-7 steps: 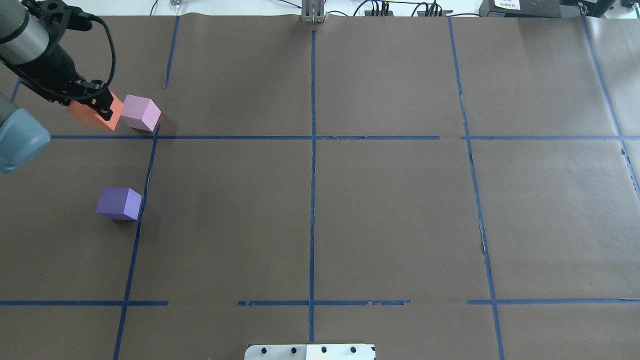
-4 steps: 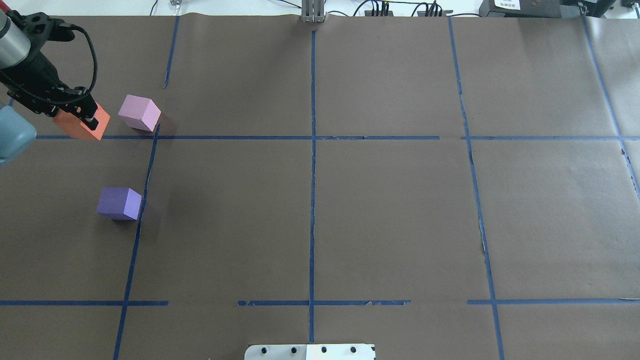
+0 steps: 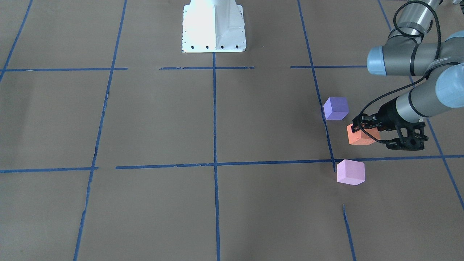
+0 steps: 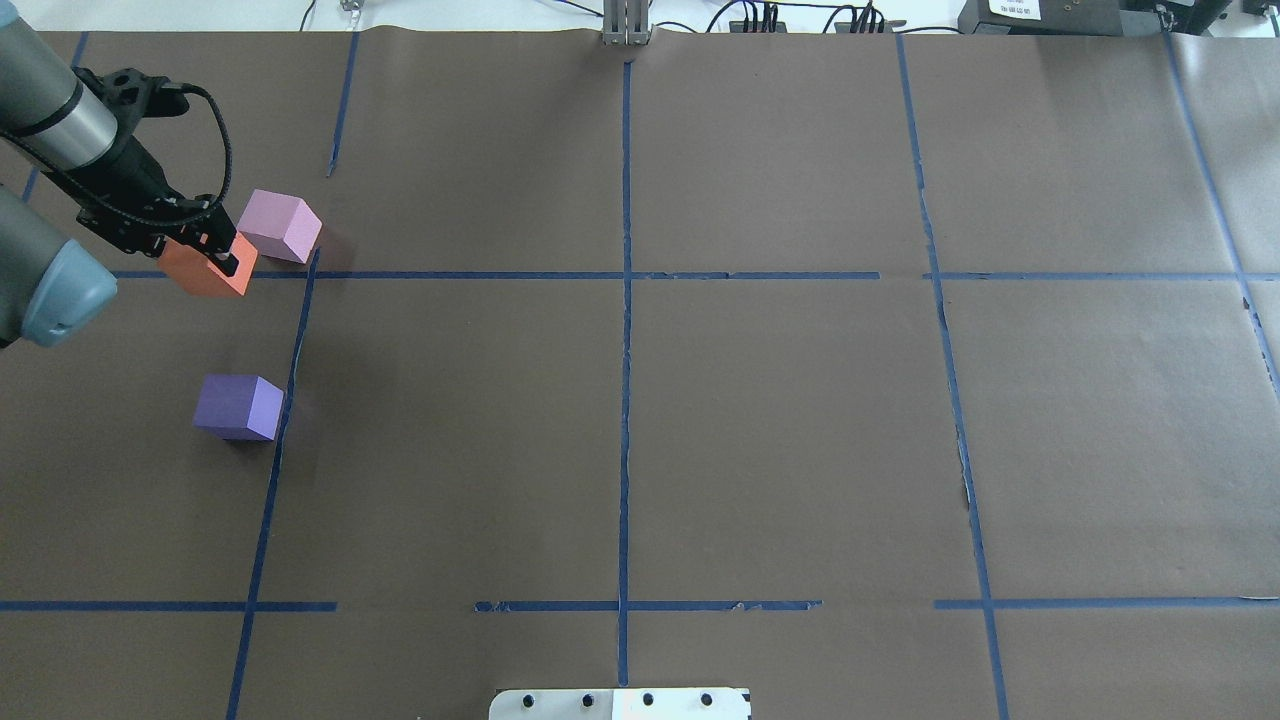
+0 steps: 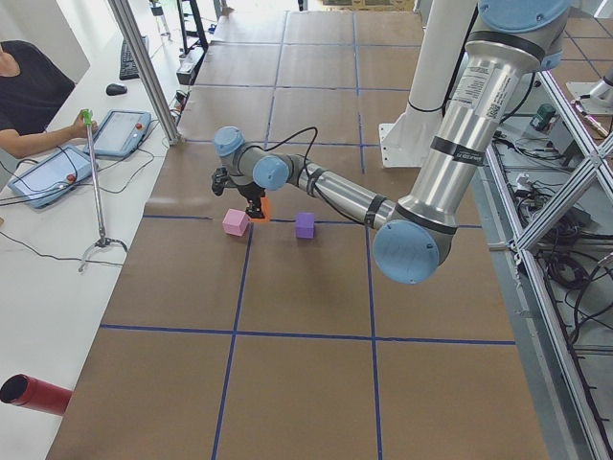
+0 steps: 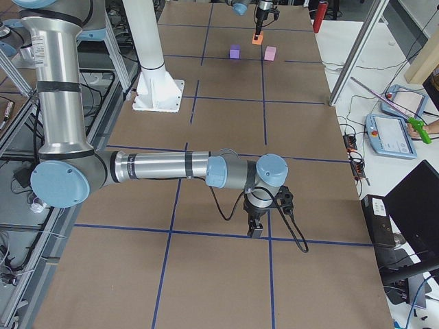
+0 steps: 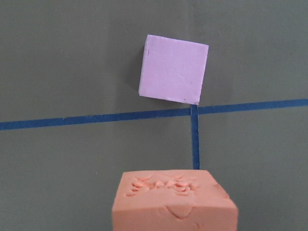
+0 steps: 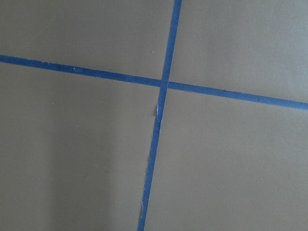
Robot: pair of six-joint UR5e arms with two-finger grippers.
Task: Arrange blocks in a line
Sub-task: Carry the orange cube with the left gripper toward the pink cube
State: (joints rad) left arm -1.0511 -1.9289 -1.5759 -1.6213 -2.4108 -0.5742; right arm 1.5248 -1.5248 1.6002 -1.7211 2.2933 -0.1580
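My left gripper [image 4: 207,252] is shut on the orange block [image 4: 198,274], held well above the brown paper by a blue tape line. The light pink-lilac block [image 4: 280,226] rests just to its right and farther from me, a small gap apart. The blue-purple block [image 4: 238,407] rests nearer me, apart from both. In the front view the orange block [image 3: 357,138] sits between the purple block [image 3: 336,108] and the pink block [image 3: 350,172]. The left wrist view shows the orange block [image 7: 174,202] with the pink block [image 7: 173,75] ahead. My right gripper [image 6: 255,232] shows only in the right side view; I cannot tell whether it is open.
Brown paper with a grid of blue tape lines [image 4: 625,300] covers the table. The white robot base plate [image 3: 214,25] stands at the near edge. The right wrist view shows only a tape crossing [image 8: 163,84]. An operator with tablets [image 5: 57,163] sits at a side table.
My left gripper, still shut on the orange block, swung left away from the pink block, then came back right and nearer me. The pink and purple blocks have not moved.
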